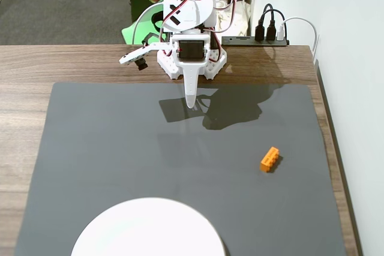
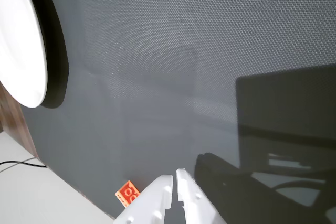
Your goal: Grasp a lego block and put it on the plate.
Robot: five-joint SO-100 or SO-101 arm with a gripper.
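The orange lego block lies on the grey mat, right of centre, by itself. In the wrist view it shows at the bottom edge, partly behind my white fingers. The white plate sits at the mat's near edge; in the wrist view it is at the upper left. My gripper hangs near the arm's base at the far side of the mat, well away from block and plate. In the wrist view its jaws are shut and empty.
The arm's white base stands on the wooden table at the far edge. A black power strip with cables lies behind it to the right. A white wall borders the table's right side.
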